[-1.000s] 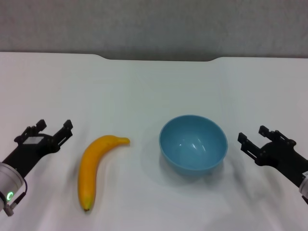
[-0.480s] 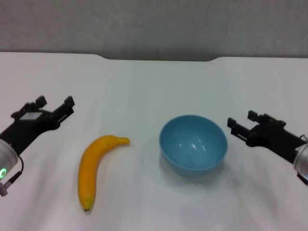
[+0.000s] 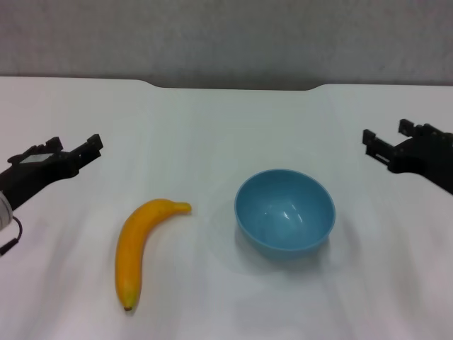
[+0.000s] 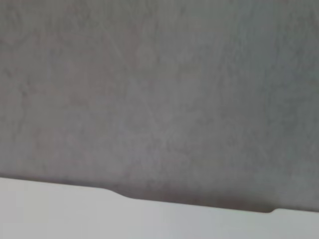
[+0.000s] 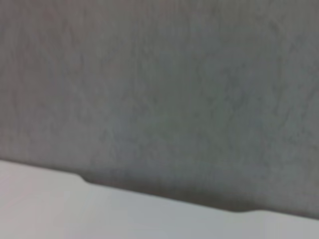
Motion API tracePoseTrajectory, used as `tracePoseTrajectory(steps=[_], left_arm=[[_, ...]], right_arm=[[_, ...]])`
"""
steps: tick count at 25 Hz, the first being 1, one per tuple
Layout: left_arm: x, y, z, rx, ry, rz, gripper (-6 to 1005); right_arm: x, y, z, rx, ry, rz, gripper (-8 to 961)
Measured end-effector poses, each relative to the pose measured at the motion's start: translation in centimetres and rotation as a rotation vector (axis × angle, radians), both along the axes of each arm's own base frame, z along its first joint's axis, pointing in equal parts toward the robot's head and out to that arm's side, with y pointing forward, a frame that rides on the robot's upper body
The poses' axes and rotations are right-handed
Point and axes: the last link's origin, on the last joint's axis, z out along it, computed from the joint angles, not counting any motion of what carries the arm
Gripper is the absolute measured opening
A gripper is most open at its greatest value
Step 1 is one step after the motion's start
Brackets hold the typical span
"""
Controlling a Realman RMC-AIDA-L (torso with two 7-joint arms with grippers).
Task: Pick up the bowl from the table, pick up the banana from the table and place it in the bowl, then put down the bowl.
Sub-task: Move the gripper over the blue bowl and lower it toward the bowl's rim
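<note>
A light-blue bowl (image 3: 284, 210) sits upright and empty on the white table (image 3: 212, 127), right of centre in the head view. A yellow-orange banana (image 3: 138, 241) lies on the table to its left, stem end toward the bowl, dark tip toward the near edge. My left gripper (image 3: 71, 145) is open and empty at the left, apart from the banana and farther back. My right gripper (image 3: 388, 133) is open and empty at the right, behind and to the right of the bowl, not touching it. Neither wrist view shows bowl, banana or fingers.
The table's far edge has a shallow notch (image 3: 233, 86) with a grey wall (image 3: 226, 35) behind it. Both wrist views show only that wall, the far edge of the table (image 4: 50, 214) and the notch (image 5: 159, 196).
Both grippers have moved up, away from the objects. Bowl and banana have not moved.
</note>
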Motion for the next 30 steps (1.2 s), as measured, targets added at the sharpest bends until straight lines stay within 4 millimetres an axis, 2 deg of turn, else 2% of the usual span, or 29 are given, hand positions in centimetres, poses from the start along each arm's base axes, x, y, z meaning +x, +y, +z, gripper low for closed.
tracePoseTrajectory(steps=[6, 14, 20, 22, 27, 30], left_arm=[[0.4, 1.1, 1.0, -0.104, 0.037, -0.006, 830], [-0.1, 2.5, 1.0, -0.221, 0.189, 0.09, 830], [-0.3, 2.6, 1.1, -0.215, 0.232, 0.098, 830], [-0.1, 2.7, 1.2, -0.212, 0.236, 0.093, 830], [-0.1, 2.8, 1.1, -0.212, 0.251, 0.087, 830], [0.0, 2.8, 1.0, -0.208, 0.26, 0.084, 830]], right_arm=[[-0.4, 1.0, 1.5, -0.018, 0.037, -0.001, 707], [-0.8, 2.6, 1.4, -0.085, 0.042, 0.0, 707], [-0.2, 4.6, 1.1, -0.295, 0.088, -0.044, 707], [-0.1, 5.4, 0.5, -0.371, 0.036, -0.109, 707], [-0.7, 5.7, -0.3, -0.39, -0.08, -0.174, 706], [-1.0, 6.1, 0.7, -0.361, -0.206, -0.227, 706]])
